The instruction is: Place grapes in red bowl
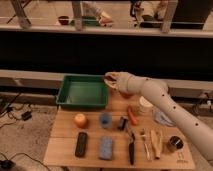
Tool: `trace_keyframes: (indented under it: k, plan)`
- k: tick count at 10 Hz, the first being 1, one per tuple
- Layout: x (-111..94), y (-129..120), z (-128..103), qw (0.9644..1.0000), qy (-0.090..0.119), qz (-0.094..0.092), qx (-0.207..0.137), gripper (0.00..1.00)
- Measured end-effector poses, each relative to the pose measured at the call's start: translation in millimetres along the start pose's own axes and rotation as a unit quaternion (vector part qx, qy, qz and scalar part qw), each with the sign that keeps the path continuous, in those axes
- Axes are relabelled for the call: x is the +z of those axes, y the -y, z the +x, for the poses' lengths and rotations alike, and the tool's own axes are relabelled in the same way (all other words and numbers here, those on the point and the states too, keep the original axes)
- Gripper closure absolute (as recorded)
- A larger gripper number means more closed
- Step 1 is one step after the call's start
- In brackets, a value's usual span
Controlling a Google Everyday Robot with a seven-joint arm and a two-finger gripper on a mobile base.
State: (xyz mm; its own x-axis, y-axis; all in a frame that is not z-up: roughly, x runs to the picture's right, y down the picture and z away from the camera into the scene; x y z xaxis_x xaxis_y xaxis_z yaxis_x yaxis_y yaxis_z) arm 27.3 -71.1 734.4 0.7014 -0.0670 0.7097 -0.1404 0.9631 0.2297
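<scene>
Camera view: one arm [167, 105] reaches in from the right across the wooden worktop [65, 152]. At its end the hand [111, 78] hangs over the back of the worktop, at the right rim of the green tray [82, 92].

State of the hand: it is pressed together; cannot tell whether it carries anything.

A reddish shape just under the wrist, beside the tray's right wall, is taken to be the red bowl [125, 94]. The arm covers most of it, so its contents are hidden.

The grapes cannot be picked out on the worktop, in the tray or at the hand.

Also present, all apart from the hand: an orange fruit [80, 120], blue cup [105, 119], black remote [81, 144], blue sponge [105, 147] and white cup [145, 106].

Judgement on progress: the hand is close to the bowl, slightly past it toward the tray. This fits a carry or release stage, but nothing confirms the grapes are delivered. I log placement as not verified. What is left is to centre over the bowl, release and withdraw.
</scene>
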Motion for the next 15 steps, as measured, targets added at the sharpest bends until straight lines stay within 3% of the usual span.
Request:
trace_keyframes:
  k: [7,15]
  plan:
    - [-9,-2,57,0.9981,-0.060,0.012,0.008,1.00]
    - [2,17,90,0.9965,-0.075,0.033,0.015,1.00]
